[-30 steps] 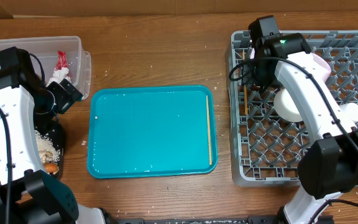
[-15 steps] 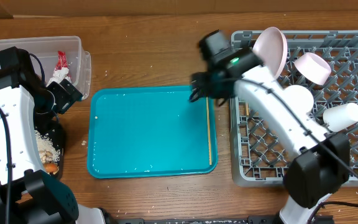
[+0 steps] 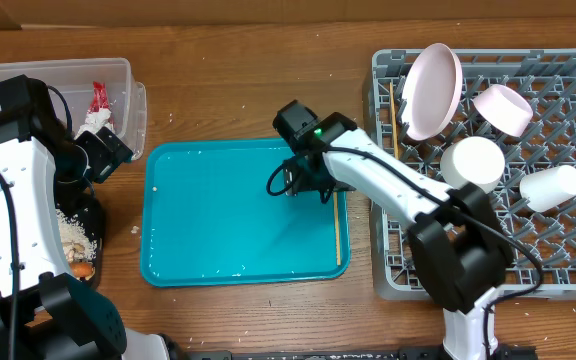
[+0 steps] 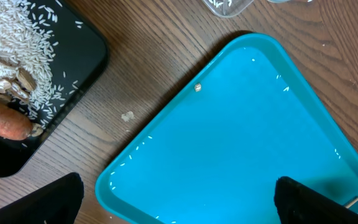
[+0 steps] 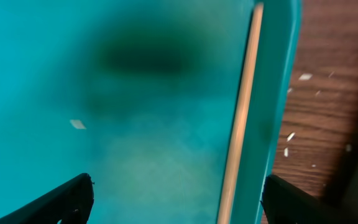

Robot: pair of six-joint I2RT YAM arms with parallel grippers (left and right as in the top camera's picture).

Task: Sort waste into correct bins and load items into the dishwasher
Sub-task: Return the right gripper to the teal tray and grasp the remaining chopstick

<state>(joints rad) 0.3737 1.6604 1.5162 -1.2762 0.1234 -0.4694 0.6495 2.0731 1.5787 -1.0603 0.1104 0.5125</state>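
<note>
A thin wooden chopstick [image 3: 338, 230] lies along the tray's [image 3: 228, 220] right rim (light, stiff, likely rolls). The right gripper [image 5: 176, 199] and the left gripper [image 4: 179, 199] are spread open and empty. Pinch it mid-length.

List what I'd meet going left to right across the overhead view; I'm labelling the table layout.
clear tub → teal tray → chopstick along the tray's right edge → dish rack

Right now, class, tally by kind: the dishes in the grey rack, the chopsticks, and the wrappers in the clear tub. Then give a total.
Dishes in the rack: 4
Chopsticks, one in the rack and one on the teal tray: 2
Wrappers in the clear tub, one red and one silvery-white: 2
Total: 8
</note>
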